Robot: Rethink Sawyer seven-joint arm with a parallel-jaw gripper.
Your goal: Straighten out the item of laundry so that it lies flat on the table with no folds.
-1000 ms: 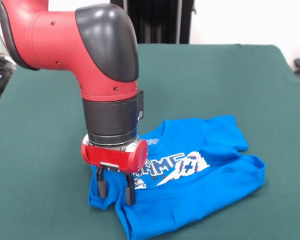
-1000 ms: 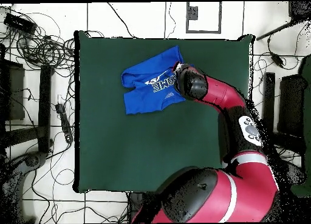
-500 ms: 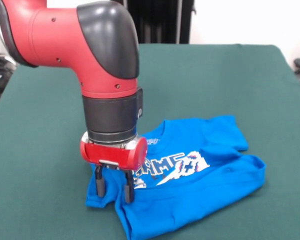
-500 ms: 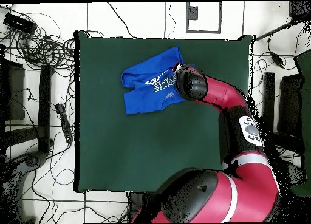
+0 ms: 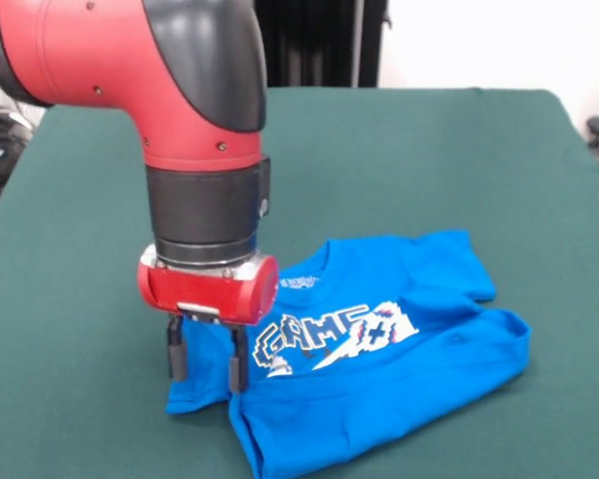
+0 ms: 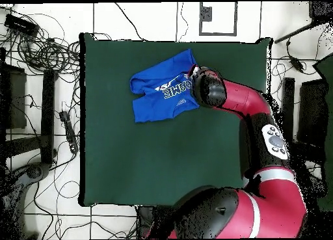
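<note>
We are looking at the blue T-shirt lying crumpled on the green table, in the lower centre and lower right of the front frame. Its printed side is facing up: we are reading white pixel letters spelling "GAME" (the rest of the print is folded under or too small to make out). A sleeve or upper part is bunching toward the upper right of the cloth, and a long fold is running across the lower right edge, so the shirt is not lying flat.

The red and black arm is coming down from the upper left of the front frame, its red wrist ring sitting just left of the print. Below it the hand is pointing down, somewhat tilted, at the shirt's left corner. Its two dark fingers are standing wide apart over the blue cloth; they are not pinching it.

In the overhead frame the T-shirt is lying in the upper middle of the table, one corner close to its top edge, with the arm reaching up from the lower right and covering the shirt's right end. The hand itself is hiding under the wrist there.
</note>
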